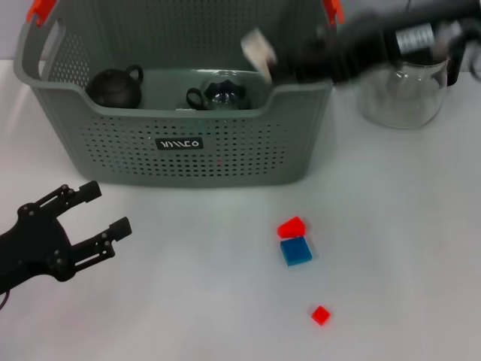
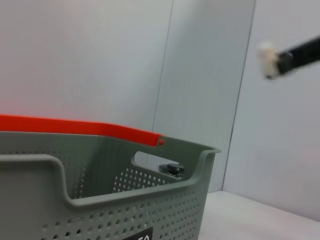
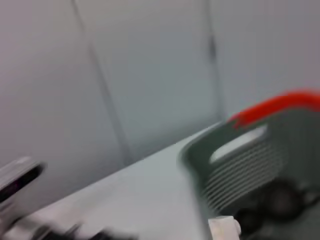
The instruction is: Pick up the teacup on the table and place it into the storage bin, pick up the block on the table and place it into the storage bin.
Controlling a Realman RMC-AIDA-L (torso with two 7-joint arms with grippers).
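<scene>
The storage bin (image 1: 188, 154) stands at the back of the table, grey and perforated with orange clips (image 1: 41, 9). My right gripper (image 1: 276, 62) reaches in blurred from the right, over the bin's right half, shut on a small whitish teacup (image 1: 257, 50). The cup also shows in the left wrist view (image 2: 268, 59) and in the right wrist view (image 3: 225, 228). A red block (image 1: 291, 226), a blue block (image 1: 296, 250) and a small red block (image 1: 321, 314) lie on the table in front of the bin. My left gripper (image 1: 109, 208) hangs open at the lower left, holding nothing.
Inside the bin sit a black teapot (image 1: 114, 86) and a dark glass pot (image 1: 219, 94). A clear glass pitcher (image 1: 400, 92) stands right of the bin, under my right arm. The bin's rim (image 2: 150, 192) fills the lower left wrist view.
</scene>
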